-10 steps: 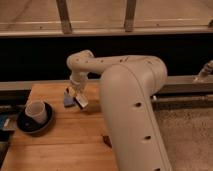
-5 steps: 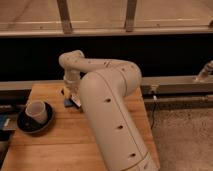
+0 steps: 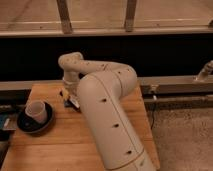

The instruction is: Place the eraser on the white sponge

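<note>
- One arm (image 3: 107, 115) fills most of the camera view, reaching over a wooden table (image 3: 55, 145) with its wrist bent down near the table's far edge.
- The gripper (image 3: 70, 98) sits low over the tabletop, just beyond a dark plate (image 3: 22, 126) that carries a pale cup (image 3: 36, 111); the arm's bulk hides most of it, but it is together; whether it is clamped on anything cannot be told.
- A small dark and yellowish patch (image 3: 67, 100) shows at the gripper's tip, touching or just above the wood. It may be the eraser, the sponge or both; the view does not settle which.
- No white sponge can be picked out with certainty; if it lies under the wrist, the arm covers it.
- Judged progress: the arm appears to be in the lowering or placing stage near the goal spot, but release of the eraser onto the sponge is not confirmed. What seems left is letting go and lifting clear.
- Against the frame from a second ago, the arm has swung to the left and now uncovers more of the table's right side; then, the gripper stood more exposed with a light object visible beneath it.
- Against the frame from half a second ago, the elbow has come further forward and the wrist has sunk a little.
- The plate and cup have stayed where they were.
</note>
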Robot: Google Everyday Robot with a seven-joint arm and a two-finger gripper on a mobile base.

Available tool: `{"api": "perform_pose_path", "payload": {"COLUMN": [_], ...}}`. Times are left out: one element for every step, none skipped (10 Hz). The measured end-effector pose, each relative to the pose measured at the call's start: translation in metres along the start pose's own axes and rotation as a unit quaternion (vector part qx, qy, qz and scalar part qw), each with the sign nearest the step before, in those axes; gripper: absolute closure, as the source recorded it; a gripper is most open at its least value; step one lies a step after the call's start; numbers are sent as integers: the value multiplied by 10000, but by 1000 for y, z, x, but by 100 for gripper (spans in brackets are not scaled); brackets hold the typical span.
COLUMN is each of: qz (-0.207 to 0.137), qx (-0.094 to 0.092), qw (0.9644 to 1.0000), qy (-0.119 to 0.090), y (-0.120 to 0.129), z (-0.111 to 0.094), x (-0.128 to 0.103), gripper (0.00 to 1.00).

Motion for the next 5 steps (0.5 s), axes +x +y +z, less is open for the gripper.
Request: {"api": "perform_pose_path", "payload": {"qz": [-21,-27,-26,-27,-9], "qx": [-31,-48,-56,-49,-31], "qw": [10000,10000,10000,10000,10000], "qy": [-2,-2,-9,-10,-35], "y": [1,1,1,1,0], "z": [2,4,4,4,2], "x": [-2,-2,-3,-2,-2], "gripper": [100,100,98,90,81]}}
